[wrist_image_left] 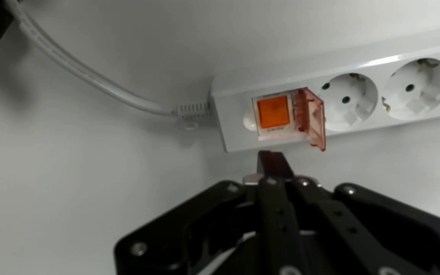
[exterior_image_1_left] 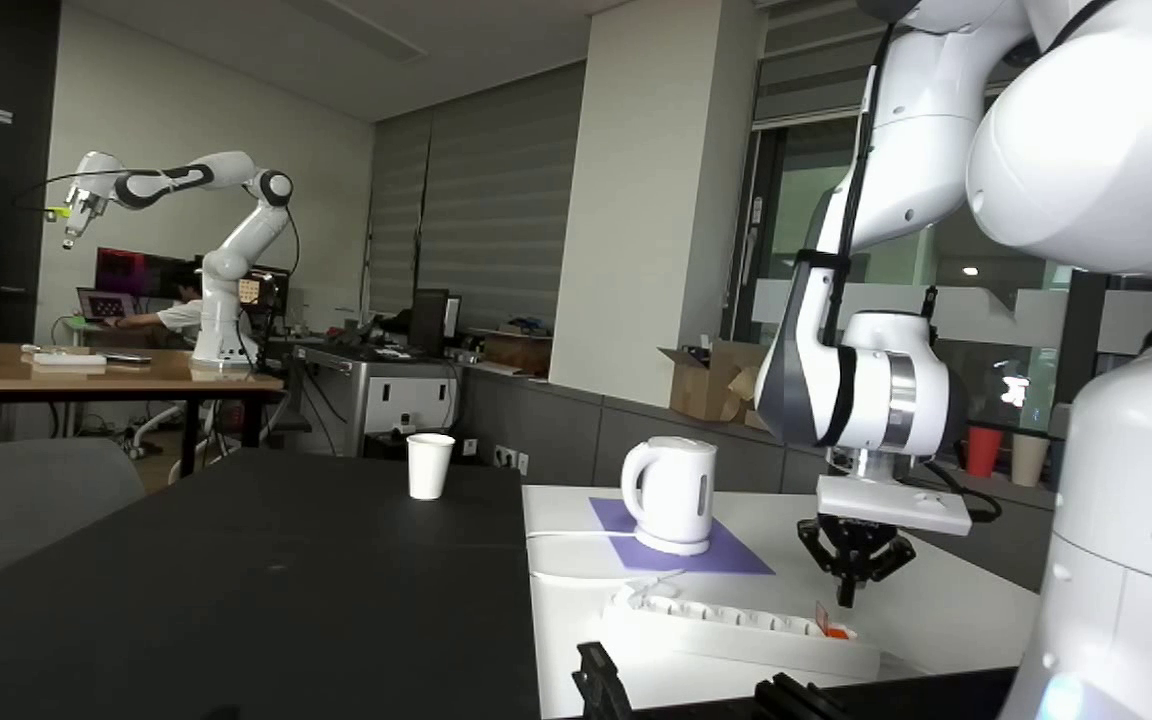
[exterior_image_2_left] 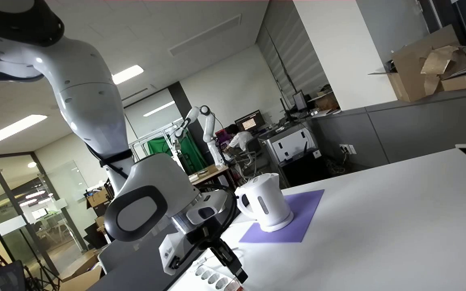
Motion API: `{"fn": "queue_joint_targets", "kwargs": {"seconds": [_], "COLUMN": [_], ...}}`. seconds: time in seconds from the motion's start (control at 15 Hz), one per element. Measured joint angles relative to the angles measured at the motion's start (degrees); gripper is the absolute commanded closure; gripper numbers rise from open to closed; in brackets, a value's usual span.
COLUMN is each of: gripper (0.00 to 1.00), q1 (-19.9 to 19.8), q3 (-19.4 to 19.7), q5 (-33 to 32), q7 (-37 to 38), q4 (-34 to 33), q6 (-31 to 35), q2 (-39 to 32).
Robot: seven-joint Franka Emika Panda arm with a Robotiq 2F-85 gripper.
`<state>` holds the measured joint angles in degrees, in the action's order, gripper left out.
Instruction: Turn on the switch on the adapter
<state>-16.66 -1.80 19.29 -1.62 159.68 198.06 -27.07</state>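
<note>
White cup (exterior_image_1_left: 429,466), far left in an exterior view, sits on the dark table (exterior_image_1_left: 336,590), out of my way. Next, the kettle (exterior_image_1_left: 674,495) on a purple mat (exterior_image_1_left: 733,552), perhaps marking its spot. Further right, the adapter (exterior_image_1_left: 736,640) lies flat on the white table (exterior_image_1_left: 946,605), one end toward the arm (exterior_image_1_left: 906,170), presumably to shorten my reach. At that end the red cover (exterior_image_1_left: 822,618) stands open, which leaves the switch (exterior_image_1_left: 838,633) bare. The gripper (exterior_image_1_left: 845,592) hangs near, apart from it; jaws closed, nothing seen between them, likely to give me one narrow tip. I should centre over the switch before pressing.
</note>
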Motion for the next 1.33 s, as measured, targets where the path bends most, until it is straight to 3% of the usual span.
{"fn": "queue_joint_targets", "kwargs": {"seconds": [1.33], "gripper": [1.0], "q1": [-3.4], "q3": [-2.35], "q5": [-3.64], "q7": [-1.06], "q4": [0.0], "q6": [-0.04], "q2": [-2.0]}}
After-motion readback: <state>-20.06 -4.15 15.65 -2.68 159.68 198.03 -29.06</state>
